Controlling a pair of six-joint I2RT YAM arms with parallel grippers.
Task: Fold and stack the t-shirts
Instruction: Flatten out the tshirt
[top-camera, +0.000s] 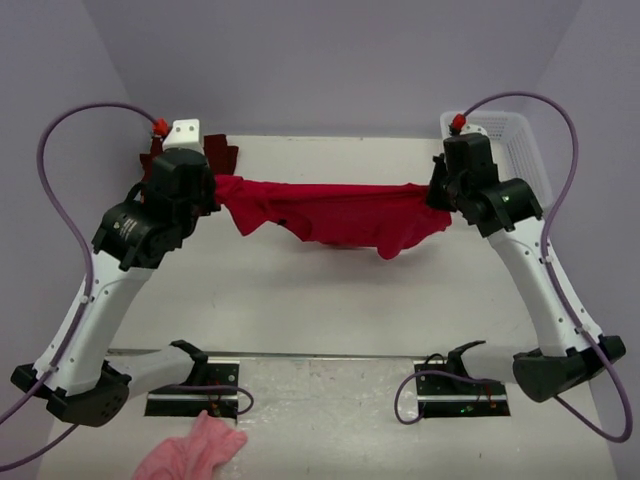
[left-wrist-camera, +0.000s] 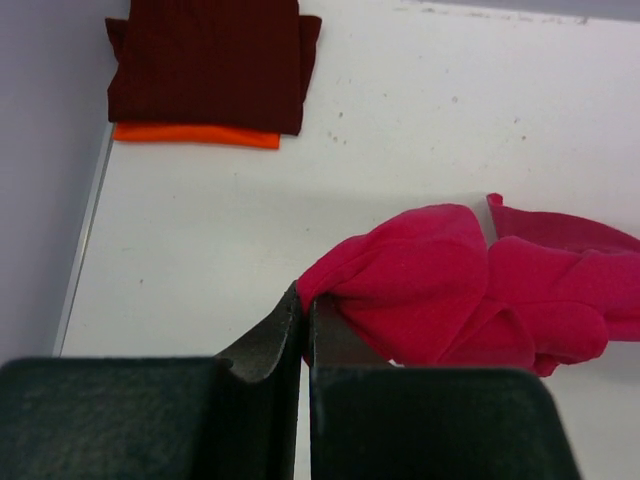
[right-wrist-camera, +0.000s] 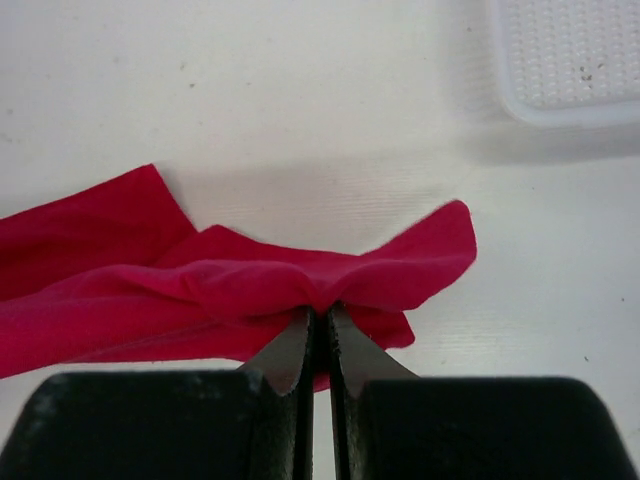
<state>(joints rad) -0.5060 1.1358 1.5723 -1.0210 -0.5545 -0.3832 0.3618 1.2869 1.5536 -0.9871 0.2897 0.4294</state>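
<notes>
At the far-left corner of the desk (top-camera: 330, 300), the maroon t-shirt (left-wrist-camera: 205, 60) lies folded on top of the orange t-shirt (left-wrist-camera: 195, 134), whose edge shows as a strip along the near side. My left jaws, on the left arm (top-camera: 150, 220), are pinched shut on one bunched end of the red t-shirt (top-camera: 330, 215). The shirt hangs stretched between my two arms over the far half of the desk. Its long axis runs left to right, one end toward the stack and the other toward the white basket (top-camera: 515, 150). Its middle sags toward me, and I cannot tell whether the sag touches the desk. My right jaws, on the right arm (top-camera: 500, 205), are likewise closed tight on the gathered edge of the other end. I judge this to be the spreading step for the last shirt. The next move calls for lowering both ends together, keeping the cloth taut so it lies flat for folding.
</notes>
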